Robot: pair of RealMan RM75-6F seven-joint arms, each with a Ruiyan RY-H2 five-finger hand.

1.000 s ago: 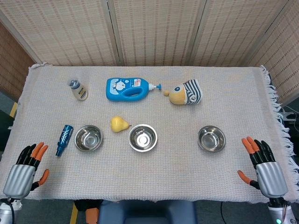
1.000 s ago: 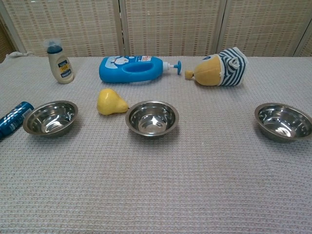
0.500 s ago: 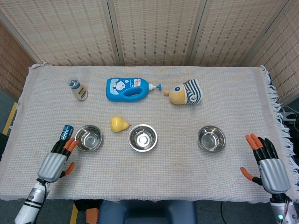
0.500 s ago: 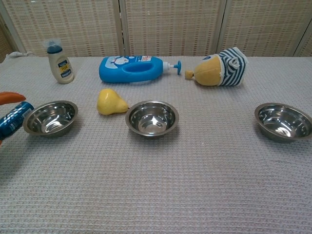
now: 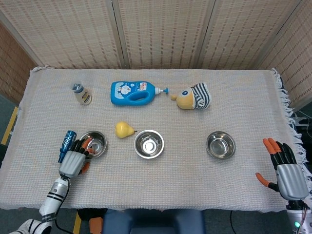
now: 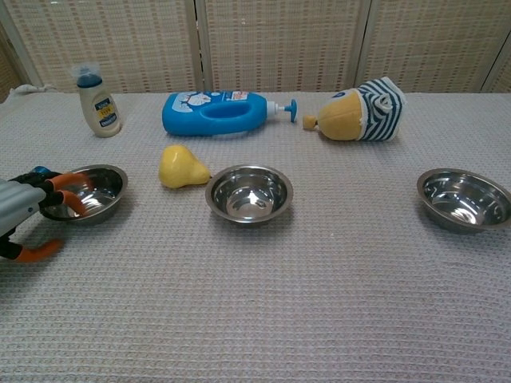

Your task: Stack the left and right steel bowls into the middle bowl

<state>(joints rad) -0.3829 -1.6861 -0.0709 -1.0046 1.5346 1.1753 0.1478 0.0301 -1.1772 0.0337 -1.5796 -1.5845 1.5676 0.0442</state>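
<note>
Three steel bowls stand in a row on the cloth. The left bowl [image 5: 99,144] [image 6: 97,185] has my left hand [image 5: 74,160] [image 6: 21,209] at its near-left side: the fingertips [image 6: 70,197] reach over the rim into the bowl, while the thumb stays apart outside, low on the cloth. The bowl still sits flat. The middle bowl [image 5: 149,144] [image 6: 249,192] and the right bowl [image 5: 221,145] [image 6: 463,199] both hold nothing. My right hand [image 5: 287,173] hovers with spread fingers at the table's right front corner, well right of the right bowl; only the head view shows it.
A yellow pear [image 5: 124,129] [image 6: 180,167] lies between the left and middle bowls. A blue can [image 5: 67,144] lies just left of my left hand. Further back are a small lotion bottle [image 5: 82,93], a blue detergent bottle [image 5: 134,92] and a striped plush toy [image 5: 194,96].
My left hand has moved forward and rightward from the front left corner to the left bowl, its fingers now over the rim. The right hand has drifted slightly right.
</note>
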